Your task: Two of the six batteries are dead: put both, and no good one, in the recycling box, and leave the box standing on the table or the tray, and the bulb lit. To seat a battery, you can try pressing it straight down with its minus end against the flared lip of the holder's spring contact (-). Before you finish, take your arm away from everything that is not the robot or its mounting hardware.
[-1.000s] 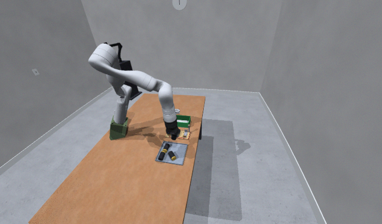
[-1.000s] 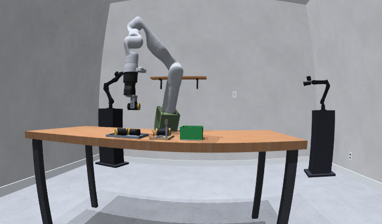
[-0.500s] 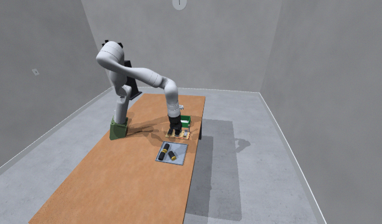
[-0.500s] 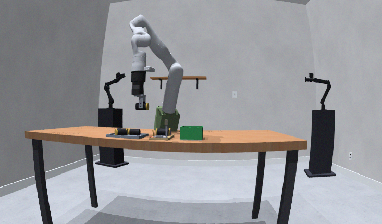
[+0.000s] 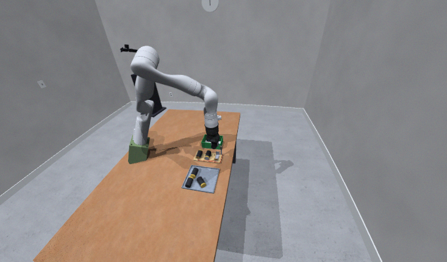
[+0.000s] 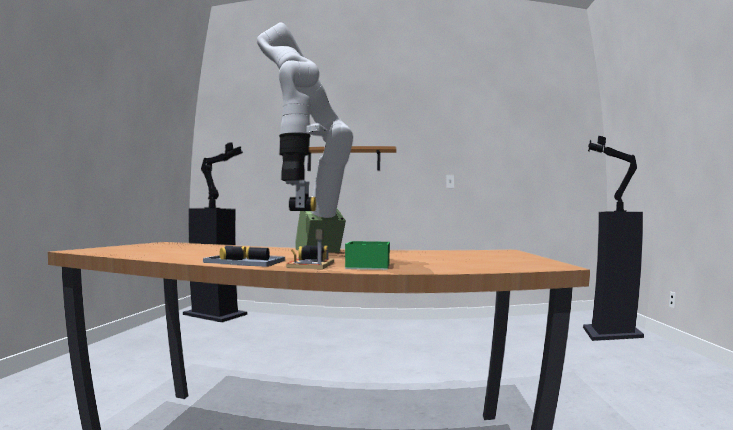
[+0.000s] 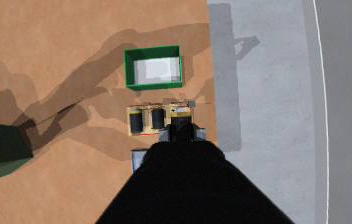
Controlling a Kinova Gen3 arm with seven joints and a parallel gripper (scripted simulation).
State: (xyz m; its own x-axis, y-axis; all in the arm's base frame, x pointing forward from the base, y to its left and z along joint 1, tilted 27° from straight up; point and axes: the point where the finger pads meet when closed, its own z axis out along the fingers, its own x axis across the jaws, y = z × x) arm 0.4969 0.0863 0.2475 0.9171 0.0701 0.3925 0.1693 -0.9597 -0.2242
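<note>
My gripper (image 6: 301, 202) is shut on a black battery with a yellow band (image 6: 302, 203) and holds it level, well above the table, over the battery holder (image 6: 310, 261). In the wrist view the gripper (image 7: 180, 131) hangs over the right end of the holder (image 7: 158, 119), where two batteries (image 7: 146, 120) sit in the left slots. The green recycling box (image 7: 153, 67) stands open and upright just beyond the holder; it also shows in the side view (image 6: 367, 254). The grey tray (image 5: 200, 178) holds more batteries (image 5: 196, 178). I cannot tell whether the bulb (image 7: 192, 103) is lit.
The arm's green base block (image 5: 138, 151) stands at the table's left side. The holder, box and tray lie close to the table's right edge (image 5: 229, 156). Camera stands (image 6: 617, 235) are on the floor around the table.
</note>
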